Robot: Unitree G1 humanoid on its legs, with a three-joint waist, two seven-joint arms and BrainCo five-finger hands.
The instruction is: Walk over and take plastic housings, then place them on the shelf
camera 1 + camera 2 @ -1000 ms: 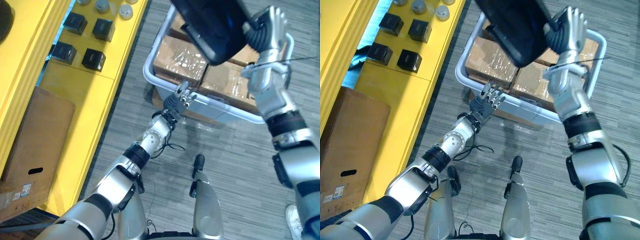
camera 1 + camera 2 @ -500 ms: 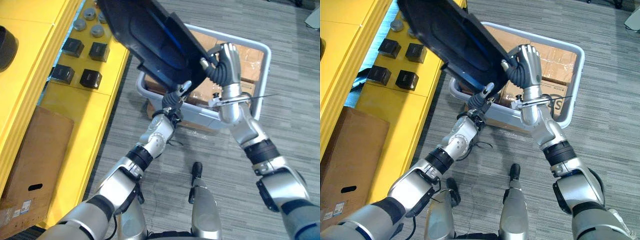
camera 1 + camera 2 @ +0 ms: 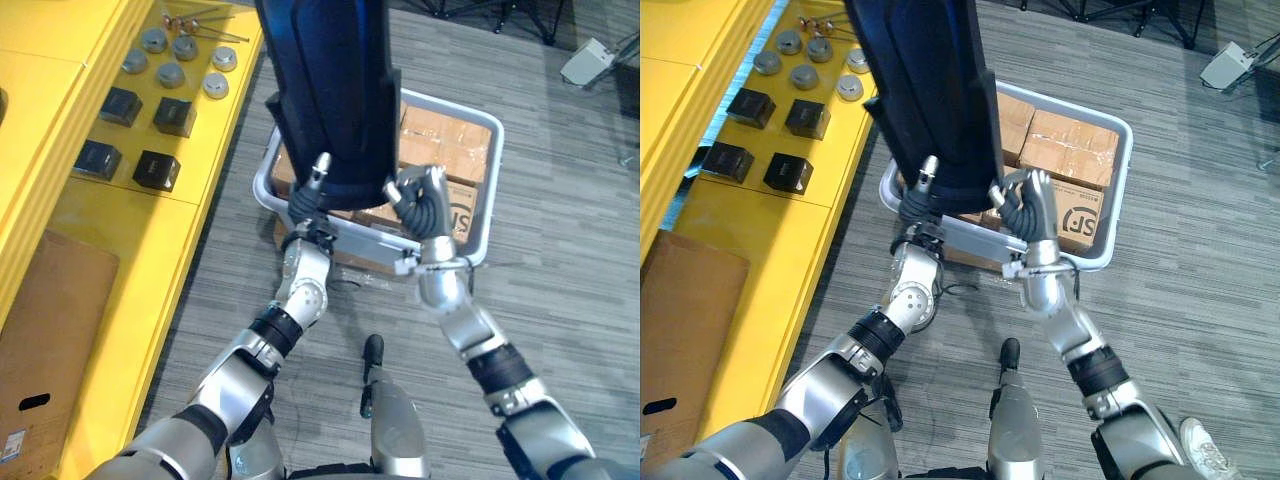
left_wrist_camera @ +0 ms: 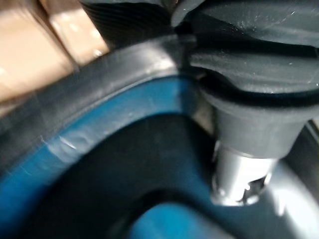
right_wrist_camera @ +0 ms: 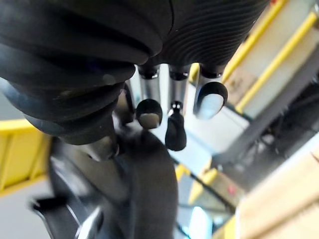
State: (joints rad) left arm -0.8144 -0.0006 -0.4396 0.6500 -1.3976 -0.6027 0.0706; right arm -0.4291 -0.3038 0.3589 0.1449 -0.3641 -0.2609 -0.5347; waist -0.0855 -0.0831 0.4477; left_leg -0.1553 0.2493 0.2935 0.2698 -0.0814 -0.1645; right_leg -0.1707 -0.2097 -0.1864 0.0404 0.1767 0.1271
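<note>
Grey striped carpet floor (image 3: 570, 220) runs beside a yellow shelf (image 3: 150, 235) that carries black boxes (image 3: 153, 170) and grey round caps (image 3: 160, 75). A grey bin (image 3: 493, 180) of cardboard boxes (image 3: 445, 150) stands on the floor. Above it the plastic housing (image 3: 330, 90) – dark outside, blue inside – stands upright between both hands. The right hand (image 3: 425, 200) has its fingers (image 5: 149, 113) curled round the lower edge. The left hand (image 3: 303, 205) sits against the other lower corner – how it holds I cannot tell.

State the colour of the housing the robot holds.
The housing is black with blue inside, best seen in the left wrist view.
</note>
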